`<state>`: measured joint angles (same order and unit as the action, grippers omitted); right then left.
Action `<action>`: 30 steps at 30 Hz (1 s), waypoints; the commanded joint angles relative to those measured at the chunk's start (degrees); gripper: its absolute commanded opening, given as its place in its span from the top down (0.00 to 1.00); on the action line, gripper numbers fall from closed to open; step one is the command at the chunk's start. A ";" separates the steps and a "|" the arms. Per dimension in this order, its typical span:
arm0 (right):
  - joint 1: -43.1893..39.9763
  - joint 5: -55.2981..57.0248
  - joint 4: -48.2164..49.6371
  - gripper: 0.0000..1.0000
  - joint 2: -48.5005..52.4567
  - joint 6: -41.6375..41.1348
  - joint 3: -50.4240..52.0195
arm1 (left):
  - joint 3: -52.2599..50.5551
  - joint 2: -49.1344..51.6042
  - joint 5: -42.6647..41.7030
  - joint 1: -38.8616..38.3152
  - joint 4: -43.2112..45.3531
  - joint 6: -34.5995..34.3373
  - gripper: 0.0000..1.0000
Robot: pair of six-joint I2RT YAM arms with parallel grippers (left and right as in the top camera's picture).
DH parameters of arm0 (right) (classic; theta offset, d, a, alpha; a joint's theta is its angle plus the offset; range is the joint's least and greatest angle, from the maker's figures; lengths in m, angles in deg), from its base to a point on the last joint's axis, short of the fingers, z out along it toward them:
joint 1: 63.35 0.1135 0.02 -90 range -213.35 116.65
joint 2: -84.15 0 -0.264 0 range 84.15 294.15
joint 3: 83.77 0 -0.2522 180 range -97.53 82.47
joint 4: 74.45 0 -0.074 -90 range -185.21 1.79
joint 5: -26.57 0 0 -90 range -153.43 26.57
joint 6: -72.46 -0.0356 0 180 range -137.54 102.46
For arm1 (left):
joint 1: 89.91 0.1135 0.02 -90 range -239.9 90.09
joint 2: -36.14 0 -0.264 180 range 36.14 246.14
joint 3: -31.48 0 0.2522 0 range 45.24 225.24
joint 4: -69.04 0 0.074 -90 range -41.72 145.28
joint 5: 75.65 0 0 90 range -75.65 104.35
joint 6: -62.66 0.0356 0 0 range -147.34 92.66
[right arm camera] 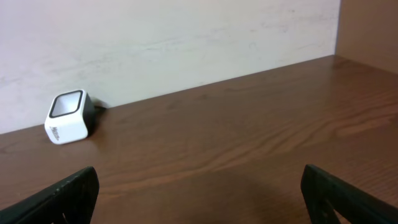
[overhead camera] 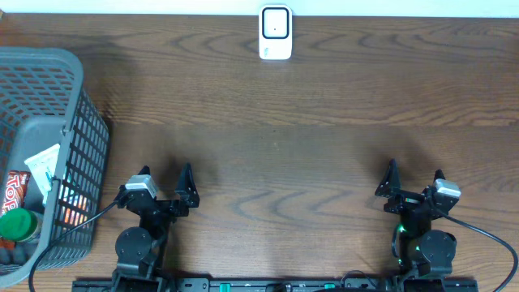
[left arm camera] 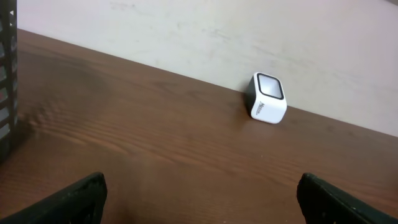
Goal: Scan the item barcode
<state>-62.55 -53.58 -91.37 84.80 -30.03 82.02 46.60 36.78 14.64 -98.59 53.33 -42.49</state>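
We have 2 arms sitting at the near edge of the table, and the left gripper and right gripper both have their fingers spread wide with nothing between them. The white scanner stands at the far edge, centred, well apart from both. The items lie in the grey basket at far left, just beside the left arm: a red packet, a white packet and a green-capped bottle.

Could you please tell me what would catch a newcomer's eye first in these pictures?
The white scanner stands alone at the far edge of the table. A grey basket of packaged goods sits at the left edge, while the left pincer and right pincer stand open and empty at the near edge.
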 commanded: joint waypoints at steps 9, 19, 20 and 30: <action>-0.44 -0.09 -0.11 0.01 -0.09 0.79 0.13 | -1.14 3.30 0.35 -0.13 -2.27 0.52 0.02; -0.44 -0.09 -0.11 0.01 -0.02 0.79 0.13 | -0.98 8.79 -2.21 -0.13 -1.73 0.50 0.02; -0.44 -0.09 -0.09 0.01 -0.02 0.79 0.13 | -0.70 9.22 -2.91 -0.13 -1.73 0.48 0.02; -0.44 -0.09 -0.09 0.01 0.00 0.79 0.13 | 16.96 22.73 -2.86 -0.13 -5.16 7.06 0.02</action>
<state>-62.55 -53.60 -91.39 84.84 -30.03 82.02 55.28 54.99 12.52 -98.59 49.57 -39.78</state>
